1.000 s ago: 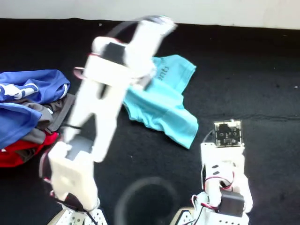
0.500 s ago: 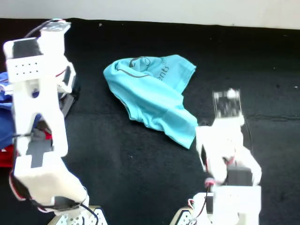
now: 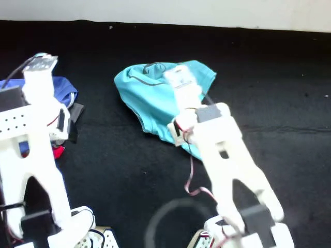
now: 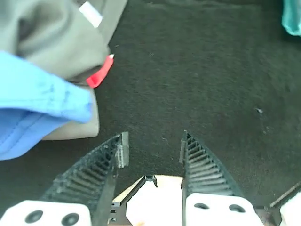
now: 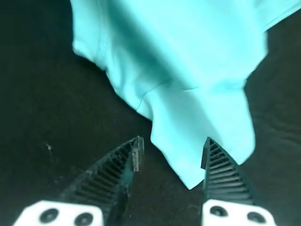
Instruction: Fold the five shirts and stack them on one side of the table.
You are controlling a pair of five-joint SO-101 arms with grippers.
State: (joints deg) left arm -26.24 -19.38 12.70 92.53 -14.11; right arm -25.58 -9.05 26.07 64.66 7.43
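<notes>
- High view: black table (image 3: 269,77) beneath a strip of white wall (image 3: 207,10); teal shirt (image 3: 150,98) crumpled near the centre; pile of shirts (image 3: 64,93) at the table's edge beside the left arm (image 3: 31,139); right arm (image 3: 222,150) stretched over the teal shirt.
- Left wrist view: left gripper (image 4: 153,141), fingers spread with nothing between them, above bare table; blue shirt (image 4: 33,99), grey shirt (image 4: 56,37) and red shirt (image 4: 99,73) of the pile just beside it.
- Right wrist view: right gripper (image 5: 171,146), fingers spread; a corner of the teal shirt lies between them; contact cannot be told.
</notes>
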